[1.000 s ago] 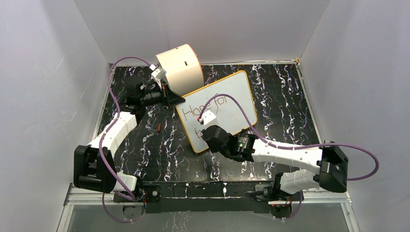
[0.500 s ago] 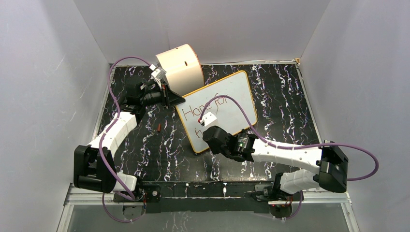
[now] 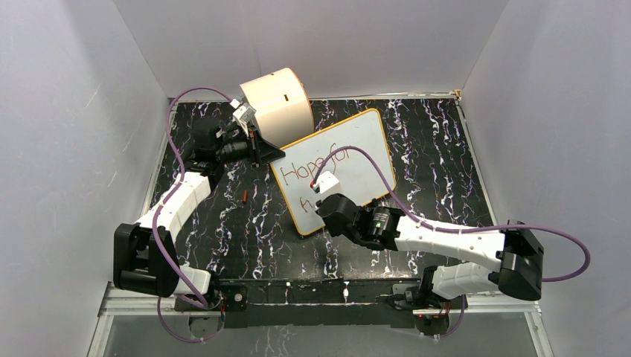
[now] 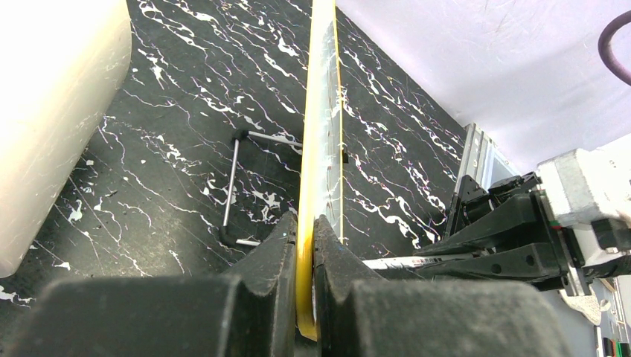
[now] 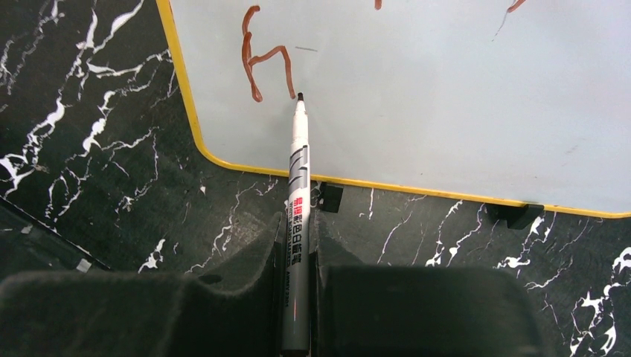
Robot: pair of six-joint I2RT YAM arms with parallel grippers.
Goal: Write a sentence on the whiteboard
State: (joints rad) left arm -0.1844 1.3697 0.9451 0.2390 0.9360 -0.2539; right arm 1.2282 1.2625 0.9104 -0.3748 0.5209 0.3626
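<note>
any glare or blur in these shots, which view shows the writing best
Right wrist: the sentence and marker are sharp, no glare on the whiteboard. Left wrist: board edge-on with a sheen, writing hidden, left end effector blurred up close. Top external: even light, lettering small.

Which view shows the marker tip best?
Right wrist: the marker tip stands at the red letter on the whiteboard. Top external hides it under the right hand; left wrist shows no clear tip.

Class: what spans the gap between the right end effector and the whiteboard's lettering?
A white marker, clamped in the right end effector, tip at the lettering on the whiteboard; the right wrist view shows it.
</note>
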